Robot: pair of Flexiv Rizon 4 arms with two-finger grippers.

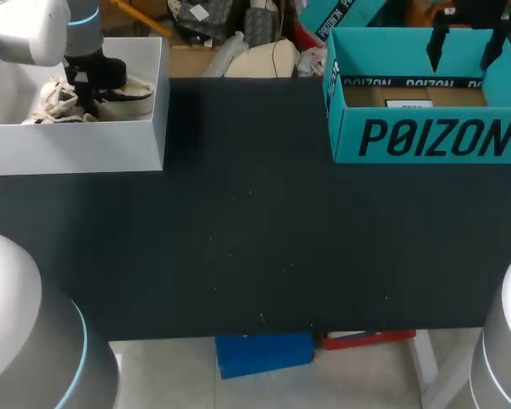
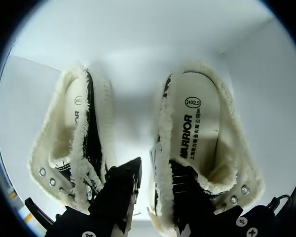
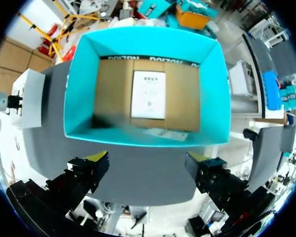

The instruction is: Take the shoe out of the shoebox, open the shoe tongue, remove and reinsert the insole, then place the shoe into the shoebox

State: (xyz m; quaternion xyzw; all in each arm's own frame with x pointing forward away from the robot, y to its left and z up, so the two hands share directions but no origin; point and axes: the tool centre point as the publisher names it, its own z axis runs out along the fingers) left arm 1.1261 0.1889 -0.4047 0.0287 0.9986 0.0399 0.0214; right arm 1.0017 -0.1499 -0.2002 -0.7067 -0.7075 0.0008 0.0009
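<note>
We have our left gripper (image 2: 157, 169) down inside the white shoebox (image 1: 77, 149) at the table's (image 1: 255, 247) far left corner. Its fingers (image 2: 121, 190) stand a moderate way apart, astride the side wall of one shoe (image 2: 209, 158). One finger is inside the opening against the fleece lining. The other is in the gap beside the second shoe (image 2: 69, 133), with a sliver of box floor showing between it and the wall, so nothing is clamped. The insole (image 2: 200, 123) lies flat inside the shoe. Both shoes stand side by side on the box floor. Our right gripper (image 3: 148, 159) hangs above the teal box (image 1: 426, 136) at the far right, fingers spread wide and touching nothing.
</note>
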